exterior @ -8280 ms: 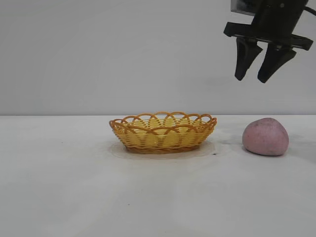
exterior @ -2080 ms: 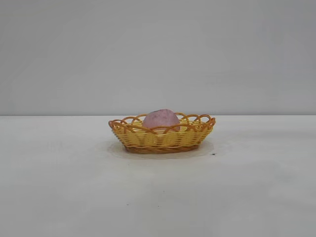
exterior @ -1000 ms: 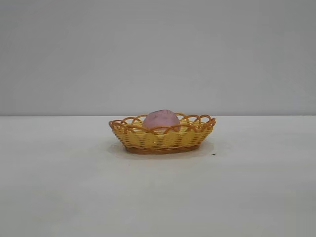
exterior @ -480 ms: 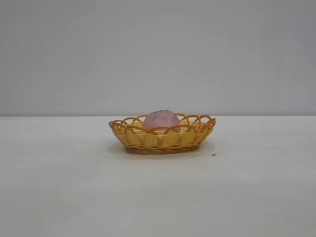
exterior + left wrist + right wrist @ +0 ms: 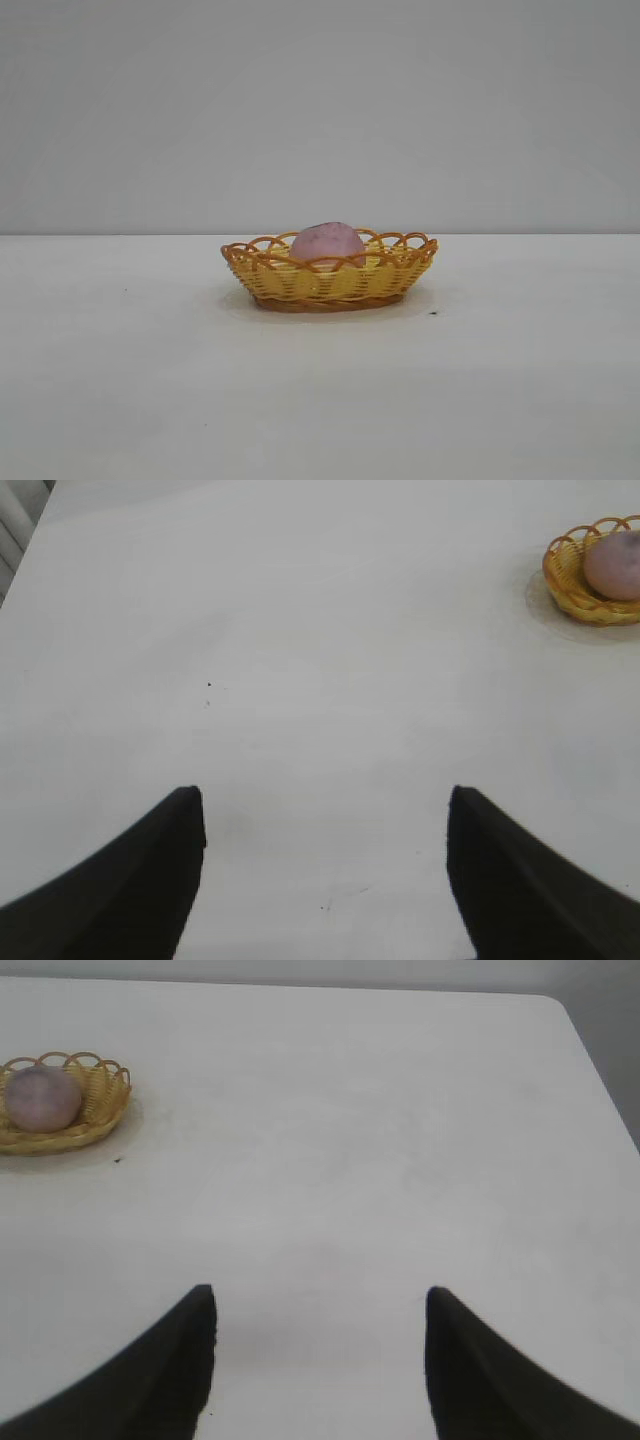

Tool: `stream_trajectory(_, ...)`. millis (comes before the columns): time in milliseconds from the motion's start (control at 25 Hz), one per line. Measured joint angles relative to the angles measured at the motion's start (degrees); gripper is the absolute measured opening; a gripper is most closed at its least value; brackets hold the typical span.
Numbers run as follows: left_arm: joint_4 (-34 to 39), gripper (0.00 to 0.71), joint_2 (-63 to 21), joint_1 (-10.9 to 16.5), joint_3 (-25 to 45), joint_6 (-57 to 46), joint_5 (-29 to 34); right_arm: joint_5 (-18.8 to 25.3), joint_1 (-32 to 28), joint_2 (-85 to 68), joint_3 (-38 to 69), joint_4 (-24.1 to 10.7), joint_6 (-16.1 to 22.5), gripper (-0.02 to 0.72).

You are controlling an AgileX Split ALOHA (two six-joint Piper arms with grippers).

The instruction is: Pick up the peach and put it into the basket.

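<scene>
Left gripper (image 5: 325,880): seen from its own wrist camera, the two dark fingers (image 5: 130,890) stand spread with bare table (image 5: 300,660) between them; nothing is held. It hangs above an unoccupied stretch of the white surface, well apart from the basket (image 5: 570,590), which sits far off near one corner of that view.

Right gripper (image 5: 320,1365): likewise parted, its fingers (image 5: 500,1380) empty and framing plain tabletop. The basket (image 5: 95,1110) again appears distant, toward the far edge of this view. Neither gripper enters the exterior view, so both arms appear to be drawn back to their sides of the table.

Basket (image 5: 330,282): a shallow yellow-orange wicker oval with a looped, scalloped rim, standing upright at the middle of the table.

Peach (image 5: 327,243): dull pink and rounded, it lies inside the basket, its crown rising above the rim. Whether it rests squarely on the basket floor or leans on the far wall cannot be told from here, since the near wall hides its underside.

Step in hand: judged from this arrangement, the placing step is complete and the arms are at rest. The next move calls for no further grasp; at most, the arms need only hold clear of the basket so the fruit is not disturbed.
</scene>
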Motion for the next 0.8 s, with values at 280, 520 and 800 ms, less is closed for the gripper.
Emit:
stream_trajectory(280,0.0,0.496,0.0,0.0,0.0,0.0,0.0,0.0,1.4,0.0,0.0,0.0,0.0,0.386)
stream_trajectory(520,0.0,0.496,0.0,0.0,0.0,0.0,0.0,0.0,1.4,0.0,0.0,0.0,0.0,0.386)
stream_trajectory(800,0.0,0.496,0.0,0.0,0.0,0.0,0.0,0.0,1.5,0.0,0.0,0.0,0.0,0.386)
